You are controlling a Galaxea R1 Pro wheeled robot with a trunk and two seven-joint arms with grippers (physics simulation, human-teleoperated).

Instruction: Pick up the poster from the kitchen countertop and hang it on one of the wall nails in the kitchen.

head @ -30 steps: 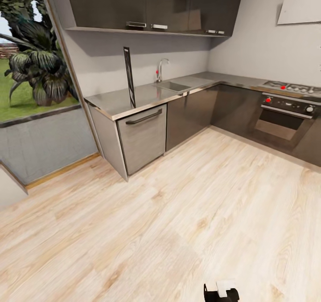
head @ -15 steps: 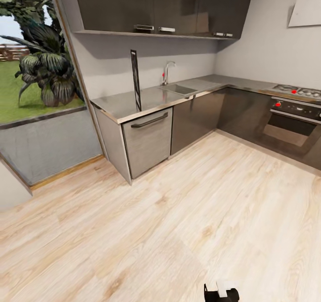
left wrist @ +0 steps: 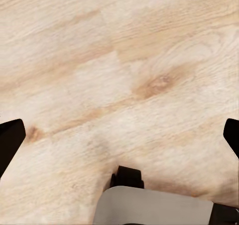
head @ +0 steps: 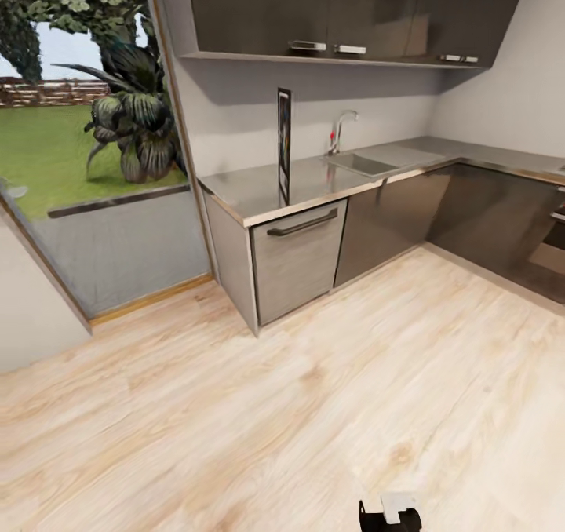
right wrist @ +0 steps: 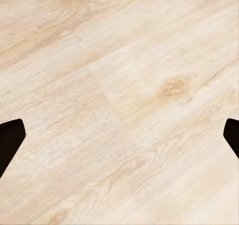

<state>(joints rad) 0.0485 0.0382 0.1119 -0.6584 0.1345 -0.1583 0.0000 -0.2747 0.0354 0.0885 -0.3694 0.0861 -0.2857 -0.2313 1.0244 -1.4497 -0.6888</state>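
The head view has swung left, bringing the poster (head: 284,146), upright and edge-on on the steel worktop (head: 259,191), nearer centre across the wooden floor (head: 314,406); both end effectors splayed, empty.

poster (head: 284,146) edge-on, artwork unreadable; both end effectors' fingertips (left wrist: 10,143) (right wrist: 10,140) cut off at frame edges
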